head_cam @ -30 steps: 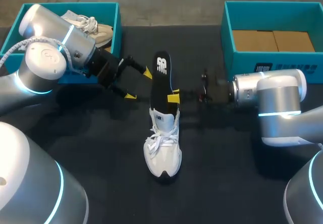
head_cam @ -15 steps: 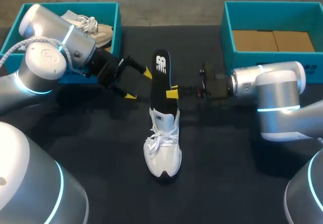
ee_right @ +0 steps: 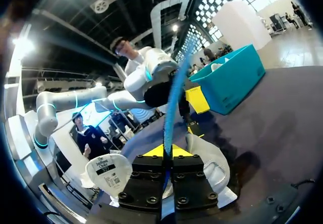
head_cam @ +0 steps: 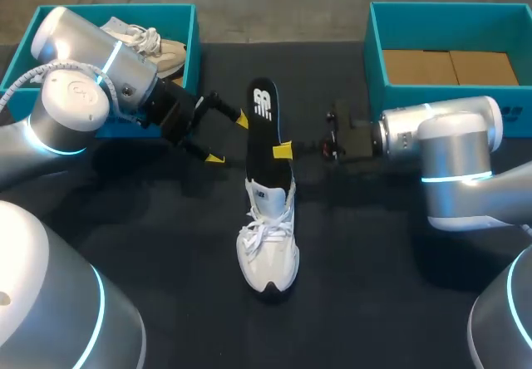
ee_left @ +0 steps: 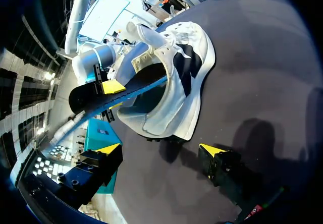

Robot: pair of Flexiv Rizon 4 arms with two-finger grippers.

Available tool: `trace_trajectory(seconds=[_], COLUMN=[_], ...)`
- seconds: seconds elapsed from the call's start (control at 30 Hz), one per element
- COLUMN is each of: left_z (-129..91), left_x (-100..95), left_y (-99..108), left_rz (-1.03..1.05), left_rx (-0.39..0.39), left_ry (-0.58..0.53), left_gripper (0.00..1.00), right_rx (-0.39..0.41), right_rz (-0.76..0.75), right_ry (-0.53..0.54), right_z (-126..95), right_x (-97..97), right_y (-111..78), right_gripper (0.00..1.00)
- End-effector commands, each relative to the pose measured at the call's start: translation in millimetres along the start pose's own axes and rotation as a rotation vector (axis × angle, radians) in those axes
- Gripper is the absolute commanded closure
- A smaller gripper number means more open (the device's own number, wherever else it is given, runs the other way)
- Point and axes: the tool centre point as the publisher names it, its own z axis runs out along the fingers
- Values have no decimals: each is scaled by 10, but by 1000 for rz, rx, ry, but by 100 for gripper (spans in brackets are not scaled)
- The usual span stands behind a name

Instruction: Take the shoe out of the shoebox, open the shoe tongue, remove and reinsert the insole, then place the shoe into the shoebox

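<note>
A white shoe (head_cam: 268,244) stands on the black table, toe toward me. Its black insole (head_cam: 262,124) rises out of the heel opening and leans away. My right gripper (head_cam: 283,150) comes in from the right and is shut on the insole's edge just above the shoe. In the right wrist view the gripper (ee_right: 166,152) pinches the thin insole (ee_right: 176,88) edge-on, with the shoe (ee_right: 209,166) below. My left gripper (head_cam: 224,140) stands open just left of the insole, touching nothing. In the left wrist view the gripper (ee_left: 160,151) faces the shoe's heel (ee_left: 176,82) and insole (ee_left: 121,90).
A teal shoebox (head_cam: 116,9) at the back left holds another pale shoe (head_cam: 145,41). A second teal shoebox (head_cam: 449,12) at the back right has a cardboard floor. The first box (ee_right: 234,77) also shows behind my left gripper in the right wrist view.
My right gripper closed on the insole's edge. The insole's top tipped slightly to the left. My left arm stayed still.
</note>
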Motion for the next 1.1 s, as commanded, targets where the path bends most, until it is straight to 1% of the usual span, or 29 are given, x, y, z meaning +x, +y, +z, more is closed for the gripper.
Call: trace_trajectory(seconds=[0.03, 0.3, 0.57, 1.1], left_z=[7, 7, 7, 7], left_x=[-1, -1, -1, -1], left_y=[3, 3, 3, 3], left_rz=[0, 0, 0, 0], left_rx=[0, 0, 0, 0], left_ry=[0, 0, 0, 0], left_gripper=[0, 0, 0, 0], right_rx=[9, 11, 6, 7], right_rz=[0, -3, 8, 21], right_ry=[-3, -3, -8, -4], right_z=[12, 1, -14, 0], right_x=[18, 54, 61, 80], right_y=[17, 11, -96, -225], right_gripper=[100, 100, 100, 100])
